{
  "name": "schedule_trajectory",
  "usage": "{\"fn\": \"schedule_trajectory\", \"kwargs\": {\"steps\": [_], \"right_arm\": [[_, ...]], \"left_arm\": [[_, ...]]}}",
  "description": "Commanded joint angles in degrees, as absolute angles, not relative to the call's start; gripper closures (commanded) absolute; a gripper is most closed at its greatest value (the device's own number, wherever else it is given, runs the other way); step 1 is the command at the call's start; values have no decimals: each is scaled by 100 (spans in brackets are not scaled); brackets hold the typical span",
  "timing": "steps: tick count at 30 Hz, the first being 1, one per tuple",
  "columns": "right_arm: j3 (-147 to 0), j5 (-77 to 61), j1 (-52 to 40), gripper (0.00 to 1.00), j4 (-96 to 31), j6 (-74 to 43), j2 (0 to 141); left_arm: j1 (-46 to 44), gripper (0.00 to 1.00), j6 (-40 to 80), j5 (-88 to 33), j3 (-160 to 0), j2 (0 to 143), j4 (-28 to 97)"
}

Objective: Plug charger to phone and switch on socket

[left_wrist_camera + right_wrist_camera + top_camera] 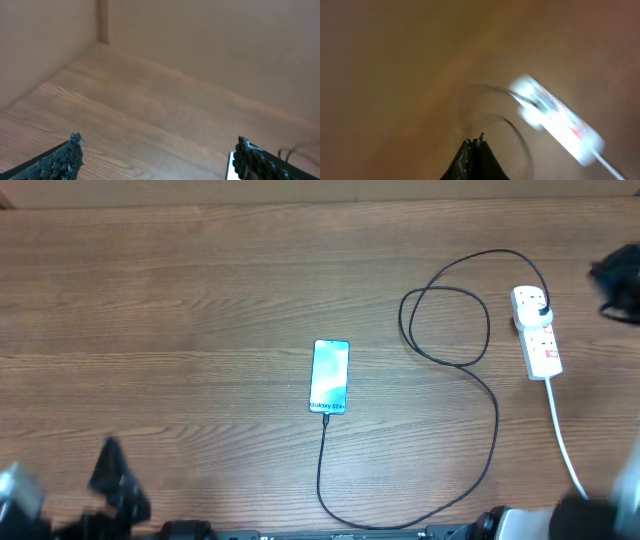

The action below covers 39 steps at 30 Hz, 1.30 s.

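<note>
The left gripper [159,145] gapes wide, holding nothing, above bare wood near the table's [180,300] front left corner. The right gripper [474,144] is pinched shut on nothing. Its view is a blur, and from overhead it is only a dark smear at the right edge.

The table is brown wood grain, walled by plain brown panels [210,40] that meet in a corner.

The phone [330,376] lies flat, screen up, near the middle. The charger [495,420] meets its front end, sweeps along the front edge, then loops to the socket [537,332] near the right edge, where its plug [541,308] sits. The connector and switches are too small to read. The socket's white cord [562,442] runs off at the front.
</note>
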<state>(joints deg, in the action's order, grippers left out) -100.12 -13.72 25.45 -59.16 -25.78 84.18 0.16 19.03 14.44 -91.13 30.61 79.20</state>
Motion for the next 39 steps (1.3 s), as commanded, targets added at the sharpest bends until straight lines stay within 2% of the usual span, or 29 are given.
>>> {"fn": "schedule_trajectory", "kwargs": {"steps": [1, 4, 12, 19, 29, 39], "right_arm": [[-10134, -2812, 2757, 96, -5164, -2722, 7411], [-10134, -3227, 2877, 96, -4233, -2718, 6643], [-10134, -3229, 2895, 96, -2392, -2714, 5282], [-10090, -3465, 2842, 96, -3319, -2370, 4705], [-10044, -3892, 2123, 96, -3291, -2392, 4213], [-9411, -3889, 1455, 96, -2902, -2370, 2862]], "left_arm": [[272, 0, 1798, 1500, -9111, 2541, 7959], [408, 0, 1800, 1500, -9111, 2156, 8003], [351, 0, 1800, 1503, -9111, 1297, 8521], [235, 0, 1857, 1525, -9105, 659, 9564], [-154, 0, 1863, 1522, -9087, 71, 9555], [-115, 0, 1863, 1520, -9135, 25, 9625]]}}
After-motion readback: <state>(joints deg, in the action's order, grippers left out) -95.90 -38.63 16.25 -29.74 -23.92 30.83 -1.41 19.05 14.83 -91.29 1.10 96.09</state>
